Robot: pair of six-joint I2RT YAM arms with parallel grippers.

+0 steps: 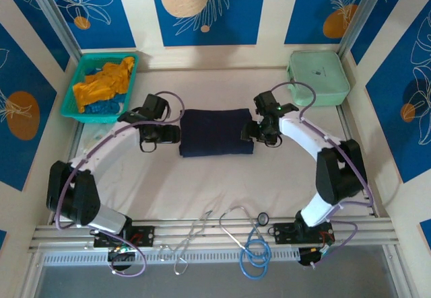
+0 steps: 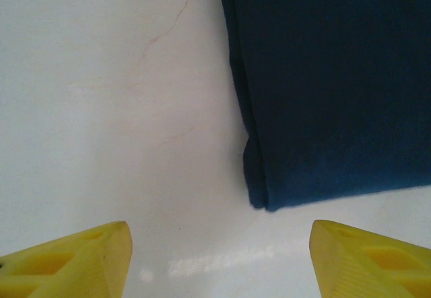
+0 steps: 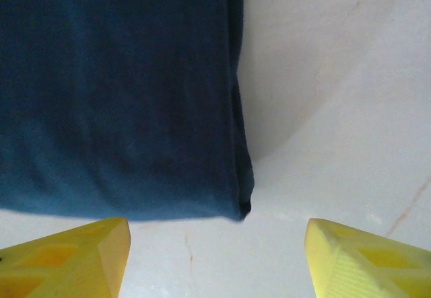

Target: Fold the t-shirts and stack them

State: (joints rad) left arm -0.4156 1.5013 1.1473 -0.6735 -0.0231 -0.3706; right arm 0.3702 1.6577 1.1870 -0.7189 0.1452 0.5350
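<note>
A dark navy t-shirt (image 1: 215, 132) lies folded into a neat rectangle at the middle of the white table. My left gripper (image 1: 161, 134) sits just off its left edge, open and empty; in the left wrist view the shirt's corner (image 2: 323, 96) lies ahead of the yellow fingertips (image 2: 74, 261). My right gripper (image 1: 259, 131) is at the shirt's right edge, also open with nothing in it; the navy cloth (image 3: 114, 89) ends just in front of its fingertips (image 3: 367, 261). A mustard-orange t-shirt (image 1: 104, 83) lies crumpled over bright blue cloth (image 1: 101, 107) in the teal basket (image 1: 73, 96).
The teal basket stands at the back left, a mint-green hard case (image 1: 318, 77) at the back right. A blue stethoscope and a metal tool lie on the rail along the near edge between the arm bases. Bare table (image 1: 215, 183) stretches in front of the folded shirt.
</note>
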